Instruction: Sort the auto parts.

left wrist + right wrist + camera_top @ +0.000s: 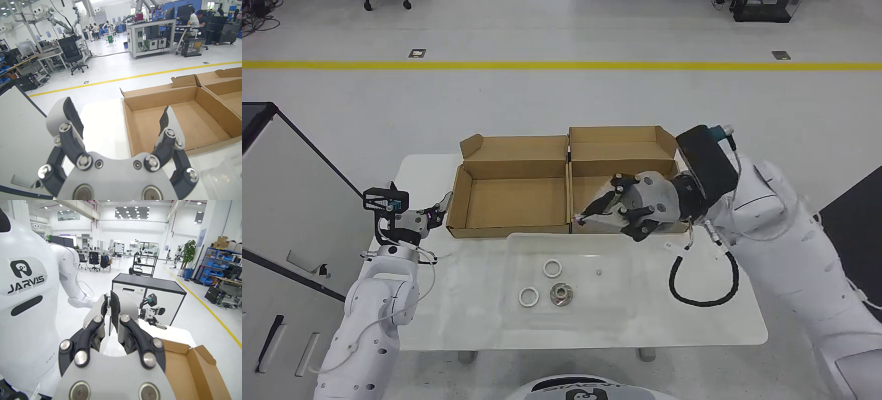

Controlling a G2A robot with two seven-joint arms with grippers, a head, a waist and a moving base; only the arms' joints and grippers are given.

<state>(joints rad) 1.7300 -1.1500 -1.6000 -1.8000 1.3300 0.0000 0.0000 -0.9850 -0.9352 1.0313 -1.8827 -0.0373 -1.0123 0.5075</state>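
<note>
Nearest the robot, at the 6 o'clock side of the bench, a clear tray holds the parts left to sort. There is one white ring, a second white ring, and a round metal part just beside them.

Out at 9 o'clock, by the bench edge, the left tool hangs with its fingers wide apart and nothing between them. It faces the left box, whose floor is bare.

Beyond the tray, toward 1 o'clock, the right tool is clamped on a small threaded bolt, pinched near the very ends of its ribbed pads. The tool lies over the right box, with its tips above that box's 7 o'clock corner, close to the wall shared with the left box.

Two things look risky to me:
- **The shallow hold:** so little pad covers the bolt that a jolt or a tilt of the wrist could let it slip out early.
- **The release point:** let go this near the shared wall, the bolt could strike the cardboard edge. It could then bounce into the wrong box or roll out over the near wall onto the bench.

Moving deeper toward the box's centre before letting go would likely be safer.
</note>
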